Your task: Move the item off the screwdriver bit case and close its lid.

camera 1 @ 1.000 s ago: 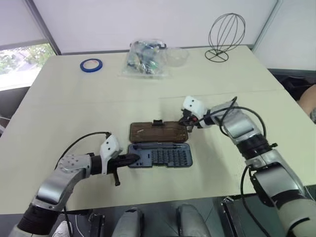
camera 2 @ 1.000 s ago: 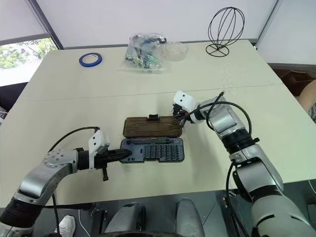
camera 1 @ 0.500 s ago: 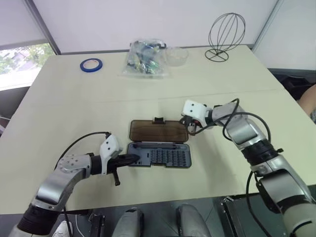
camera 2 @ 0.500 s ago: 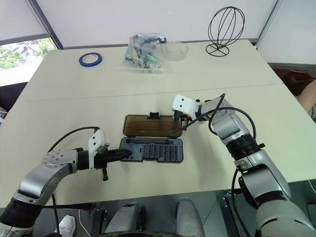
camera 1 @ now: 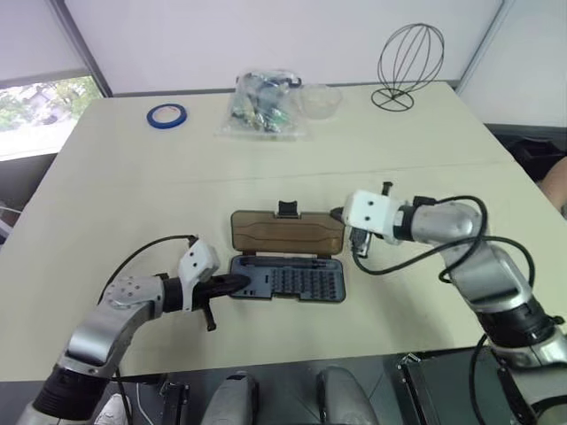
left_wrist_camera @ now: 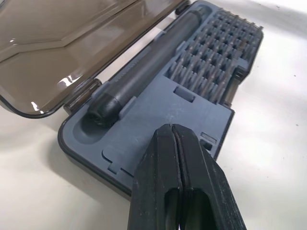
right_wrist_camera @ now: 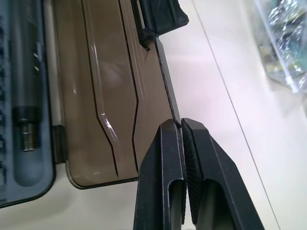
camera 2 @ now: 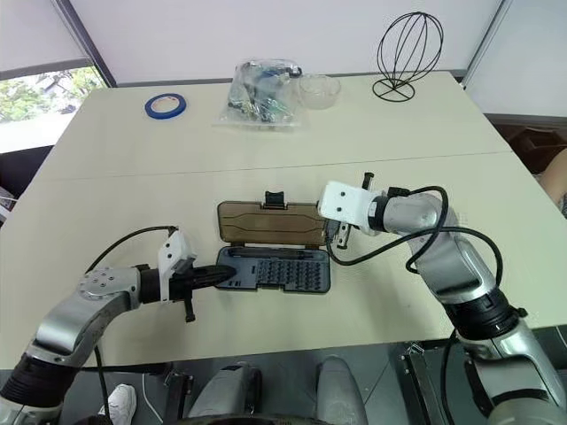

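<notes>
Case (camera 1: 287, 278) lies open near the middle of the counter (camera 1: 115, 204), its blue-grey tray nearest the robot and the lid (camera 1: 286, 235) folded back flat on the far side; the left hand (camera 1: 237, 283) has its two black fingers pressed shut on nothing, and its tip rests on the left end of the tray; in the left wrist view the tip (left_wrist_camera: 171, 136) sits on a bare flat part of the tray (left_wrist_camera: 158, 120), beside the dark round driver (left_wrist_camera: 146, 72) that lies in a long groove; the right hand (right_wrist_camera: 181, 128) is shut too, at the right end of the lid; in the right wrist view the lid's thin edge (right_wrist_camera: 169, 91) runs in between the closed fingertips, so it seems to pinch that edge; the lid is smoky brown see-through plastic, smooth and shiny, with rounded corners and raised lines pressed into it; a small black tab (camera 1: 287, 209) sticks out from its far long edge; the tray is dull plastic with rows of little bits (left_wrist_camera: 211, 57) standing in a grid; no words can be read on the case; far back on the counter lie a blue tape ring (camera 1: 165, 115), a clear crinkly bag (camera 1: 262, 104) full of small bits, a clear bowl (camera 1: 319, 100) and a black wire stand (camera 1: 407, 62) shaped like an egg.
</notes>
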You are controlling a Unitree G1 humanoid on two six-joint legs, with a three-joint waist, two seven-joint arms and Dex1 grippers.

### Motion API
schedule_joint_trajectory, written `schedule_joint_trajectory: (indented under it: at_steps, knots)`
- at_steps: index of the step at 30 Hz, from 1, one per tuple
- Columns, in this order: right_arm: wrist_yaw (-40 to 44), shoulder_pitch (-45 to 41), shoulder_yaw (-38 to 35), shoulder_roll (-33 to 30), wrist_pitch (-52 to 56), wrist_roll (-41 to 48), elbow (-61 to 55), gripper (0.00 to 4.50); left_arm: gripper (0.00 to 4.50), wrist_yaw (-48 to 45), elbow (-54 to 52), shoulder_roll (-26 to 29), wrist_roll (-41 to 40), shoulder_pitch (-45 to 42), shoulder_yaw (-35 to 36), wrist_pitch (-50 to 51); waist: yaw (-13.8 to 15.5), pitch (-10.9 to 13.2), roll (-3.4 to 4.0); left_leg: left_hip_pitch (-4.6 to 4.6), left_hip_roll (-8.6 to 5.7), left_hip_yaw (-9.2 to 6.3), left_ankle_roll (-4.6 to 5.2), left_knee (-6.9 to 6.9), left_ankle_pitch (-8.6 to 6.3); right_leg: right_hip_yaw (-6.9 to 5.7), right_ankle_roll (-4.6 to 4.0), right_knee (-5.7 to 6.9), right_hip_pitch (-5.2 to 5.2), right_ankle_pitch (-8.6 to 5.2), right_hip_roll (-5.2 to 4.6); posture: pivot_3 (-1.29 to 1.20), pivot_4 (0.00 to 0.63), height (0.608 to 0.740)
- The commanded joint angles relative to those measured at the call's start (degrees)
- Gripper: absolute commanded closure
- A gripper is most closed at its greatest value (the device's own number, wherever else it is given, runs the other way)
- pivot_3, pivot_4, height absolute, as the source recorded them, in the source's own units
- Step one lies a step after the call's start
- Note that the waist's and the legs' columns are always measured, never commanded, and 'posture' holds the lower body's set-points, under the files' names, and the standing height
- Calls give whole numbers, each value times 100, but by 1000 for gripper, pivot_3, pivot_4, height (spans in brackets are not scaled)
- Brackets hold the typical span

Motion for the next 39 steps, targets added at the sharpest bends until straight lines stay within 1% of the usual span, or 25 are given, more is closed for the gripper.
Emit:
schedule_joint_trajectory:
  at_steps: [1,9,14,18,21,24,26,32,35,39]
  knots:
    - [10,18,-59,95,108,253,-493,4470,4500,96,148,-4,8,32,59,196,-9,0,0,0,0,0,0,0,0,0,0,0,0,0,0,0,150,740]
    - [-35,34,-25,122,64,222,-380,4470,4500,110,92,-6,-89,-104,115,304,-22,0,0,0,0,0,0,0,0,0,0,0,0,0,0,0,150,740]
    - [-40,48,47,67,-195,108,-269,4470,4500,198,-179,-41,-327,-282,299,501,-25,2,-2,-1,0,0,0,-1,0,0,0,0,-1,0,1,0,150,740]
    - [-70,61,93,44,-353,64,-179,4470,4500,524,-331,-280,-882,-710,781,944,26,11,-11,-8,0,-3,0,6,0,-1,0,0,-3,0,0,0,150,740]
    - [-77,70,134,44,-463,46,-119,4470,4500,957,-155,-545,-1527,-1224,1414,1369,81,15,-16,-9,-3,-2,-1,7,0,-1,0,0,-3,0,-3,0,150,740]
    - [-90,53,150,60,-519,42,-65,4470,4500,1184,126,-598,-1708,-1482,1740,1581,96,17,-18,-7,-3,0,-1,10,1,-1,0,0,-3,0,-2,0,150,740]
    - [-103,37,154,67,-549,46,-23,4470,4500,1240,324,-546,-1709,-1585,1857,1620,100,17,-18,-8,-3,0,-27,7,15,-2,0,0,-5,0,-2,0,150,740]
    - [-139,-4,184,95,-649,25,78,4470,4500,1144,1034,-293,-1324,-1649,1821,1353,117,18,-21,-9,-4,0,-27,7,15,-2,0,-2,-5,0,-2,0,150,740]
    - [-155,-17,175,113,-669,29,92,4470,4500,972,1411,-249,-1022,-1566,1582,1130,117,18,-21,-9,-4,0,-28,6,15,-2,0,-2,-5,0,-2,0,150,740]
    - [-148,-35,142,108,-664,47,49,4470,4500,736,1790,-325,-751,-1531,1305,890,122,19,-22,-10,-4,1,-28,7,16,-2,0,-2,-5,0,-2,0,150,740]
